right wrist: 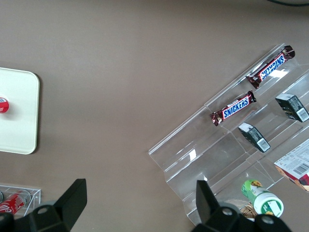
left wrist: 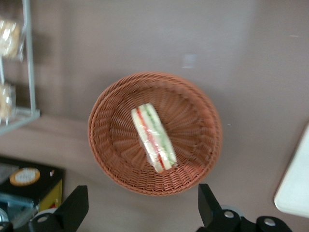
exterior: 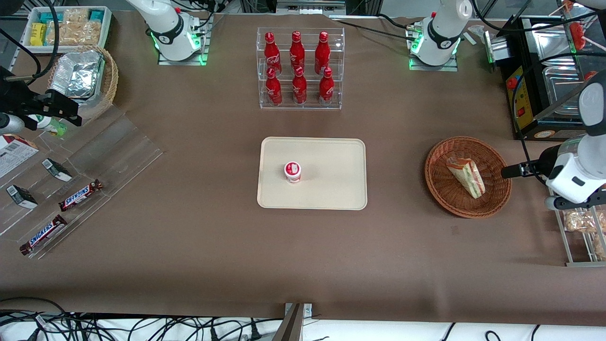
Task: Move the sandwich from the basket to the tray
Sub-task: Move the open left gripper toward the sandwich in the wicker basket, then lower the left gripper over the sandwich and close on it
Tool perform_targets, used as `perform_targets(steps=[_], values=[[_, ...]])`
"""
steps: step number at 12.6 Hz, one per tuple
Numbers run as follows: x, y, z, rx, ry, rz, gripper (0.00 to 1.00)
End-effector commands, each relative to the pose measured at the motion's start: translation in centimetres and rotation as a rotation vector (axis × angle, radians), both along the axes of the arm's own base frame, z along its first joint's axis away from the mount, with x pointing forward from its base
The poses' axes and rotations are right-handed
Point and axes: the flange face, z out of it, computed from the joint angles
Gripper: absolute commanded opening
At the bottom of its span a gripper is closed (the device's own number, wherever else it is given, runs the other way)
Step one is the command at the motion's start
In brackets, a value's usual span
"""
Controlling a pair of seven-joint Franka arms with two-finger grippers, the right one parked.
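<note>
Woven brown basket (left wrist: 154, 133) holds the sandwich (left wrist: 153, 137), which lies flat in its middle, easy to reach from above. The gripper (left wrist: 140, 208) hangs high over the basket with its fingers (left wrist: 72, 208) spread wide and nothing in them. The tray (exterior: 312, 173) sits toward the table's middle, with a small red-and-white cup (exterior: 292, 171) on it. Bare table lies between basket and tray, and most of the tray is free.

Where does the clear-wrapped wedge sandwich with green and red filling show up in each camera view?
Front view: the clear-wrapped wedge sandwich lies in the round reddish-brown wicker basket, toward the working arm's end of the table.
Left wrist view: sandwich in the same basket, below the open gripper.
Right wrist view: not in it.
Shared landmark: the basket.
</note>
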Motion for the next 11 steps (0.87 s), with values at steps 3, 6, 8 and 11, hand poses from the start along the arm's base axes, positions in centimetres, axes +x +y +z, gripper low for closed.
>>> perform_targets(steps=[3,6,8,11], values=[[-2.1,0.4,-5.1,0.061,-0.063,0.241,1.0],[-4.7,-0.1,-8.5,0.075,-0.141,0.397,1.0],[-6.3,-0.7,-10.8,0.068,-0.178,0.393,1.0],[-8.3,-2.8,-14.0,0.069,-0.219,0.331,1.0]])
